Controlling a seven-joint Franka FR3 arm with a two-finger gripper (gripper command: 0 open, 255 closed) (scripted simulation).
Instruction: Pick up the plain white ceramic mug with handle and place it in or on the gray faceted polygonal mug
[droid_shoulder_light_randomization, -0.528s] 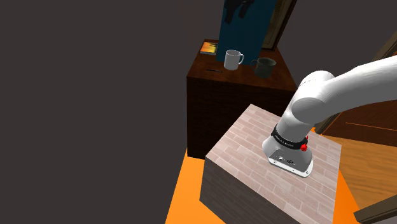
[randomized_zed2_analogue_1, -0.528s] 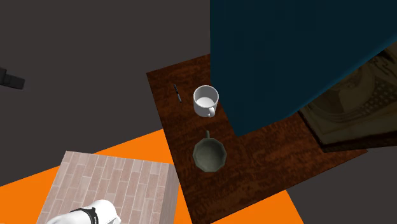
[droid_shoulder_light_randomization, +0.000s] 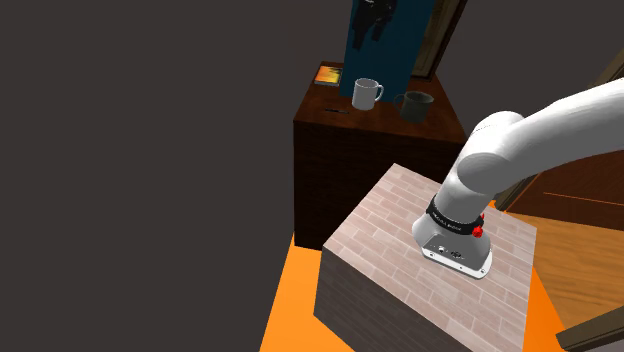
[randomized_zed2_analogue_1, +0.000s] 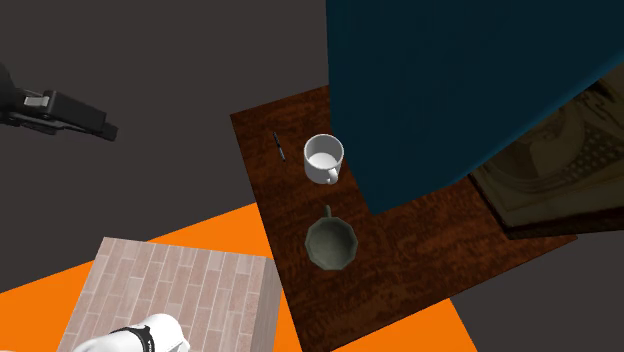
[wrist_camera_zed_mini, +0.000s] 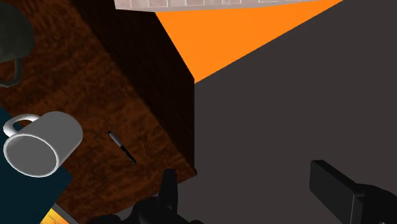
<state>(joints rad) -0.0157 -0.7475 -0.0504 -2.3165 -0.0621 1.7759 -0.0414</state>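
The white mug (droid_shoulder_light_randomization: 366, 93) stands upright on a dark wooden table (droid_shoulder_light_randomization: 330, 125), its handle toward the gray faceted mug (droid_shoulder_light_randomization: 416, 105) beside it. In the second exterior view the white mug (randomized_zed2_analogue_1: 323, 158) sits farther from the stand than the gray mug (randomized_zed2_analogue_1: 329, 243). My black gripper (randomized_zed2_analogue_1: 98, 127) hangs in the air well off the table's edge, over the dark floor. In the wrist view its fingers (wrist_camera_zed_mini: 168, 191) stand wide apart with nothing between them, and the white mug (wrist_camera_zed_mini: 41, 143) and gray mug (wrist_camera_zed_mini: 13, 35) lie off to the side of the gripper (wrist_camera_zed_mini: 251, 191).
A thin dark pen (randomized_zed2_analogue_1: 279, 145) lies on the table near the white mug. A tall blue panel (randomized_zed2_analogue_1: 450, 80) rises behind the mugs. An orange-covered book (droid_shoulder_light_randomization: 328, 74) lies at the table's far corner. The brick-patterned stand (droid_shoulder_light_randomization: 400, 240) sits on an orange floor (randomized_zed2_analogue_1: 220, 225).
In the second exterior view the gripper has moved right, toward the table, and more of it shows. The mugs have not moved.
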